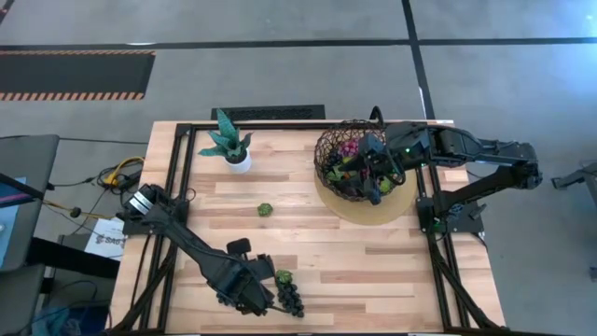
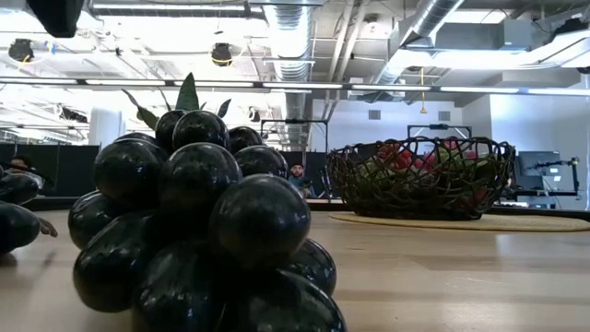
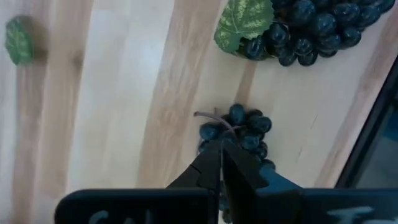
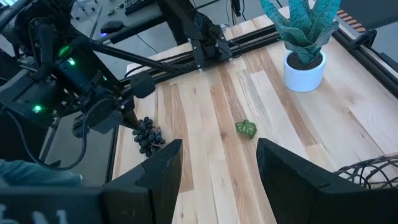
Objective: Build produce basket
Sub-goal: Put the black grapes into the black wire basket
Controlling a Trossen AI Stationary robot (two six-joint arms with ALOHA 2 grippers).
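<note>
Grape bunches [image 3: 239,132], two dark on table; left gripper [image 3: 222,163] jaws shut, empty, above one bunch; right gripper [image 4: 217,165] jaws spread above basket [image 1: 347,159].

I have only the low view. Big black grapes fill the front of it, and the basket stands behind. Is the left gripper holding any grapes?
Observer: No. In the left wrist view the left gripper is shut on nothing, above a small dark grape bunch.
Operator: And where is the right gripper?
Observer: The right gripper hangs above the basket, fingers open, with nothing between them.
Operator: Is anything loose on the table?
Observer: A single green leaf lies mid-table, apart from the grapes.
</note>
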